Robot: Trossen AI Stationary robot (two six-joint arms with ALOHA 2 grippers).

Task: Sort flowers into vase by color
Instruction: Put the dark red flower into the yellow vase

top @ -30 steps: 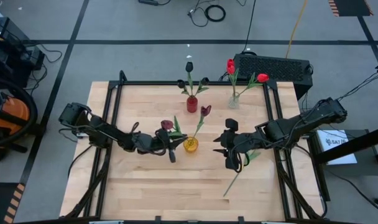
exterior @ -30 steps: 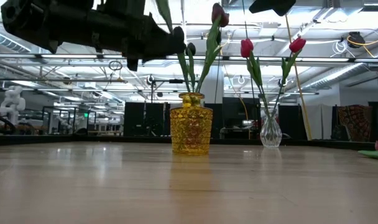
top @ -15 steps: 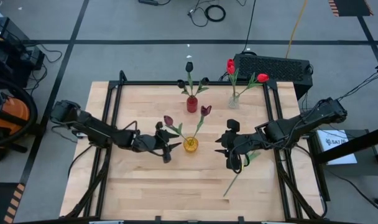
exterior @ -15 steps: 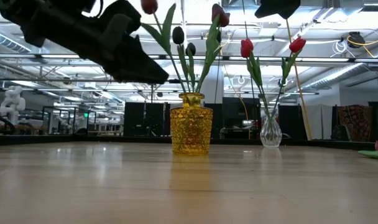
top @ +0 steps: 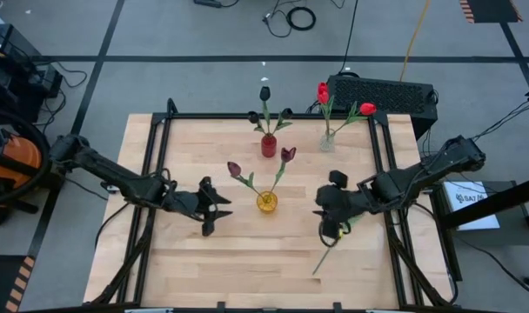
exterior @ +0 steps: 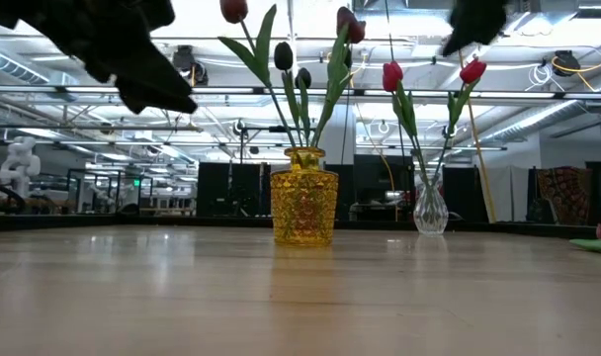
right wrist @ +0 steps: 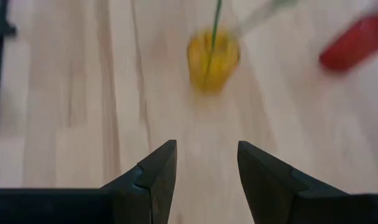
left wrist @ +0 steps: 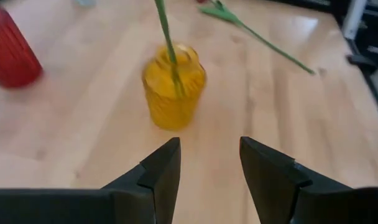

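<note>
A yellow vase point(top: 266, 202) point(left wrist: 172, 87) point(right wrist: 212, 57) stands mid-table with two maroon tulips point(top: 235, 169) point(top: 288, 155) stuck in it by their stems. Behind it, a red vase point(top: 269, 145) holds near-black tulips point(top: 264, 92), and a clear vase point(top: 327, 141) holds red tulips point(top: 323, 91). One more tulip point(top: 328, 249) point(left wrist: 257, 37) lies flat on the table. My left gripper point(top: 219, 207) point(left wrist: 209, 152) hangs open to the left of the yellow vase. My right gripper point(top: 324, 209) point(right wrist: 206, 152) is open to its right, above the lying tulip's upper end.
A black frame point(top: 160, 156) runs along the table's edges. A black box point(top: 382, 94) sits behind the far right corner. Bare wood point(top: 247, 261) spreads along the near side, with the lying stem to its right.
My left gripper has let go of a maroon tulip and drawn back toward the table's left edge. That tulip now stands in the yellow vase, leaning left. My right gripper has shifted slightly toward the right edge and turned a little.
</note>
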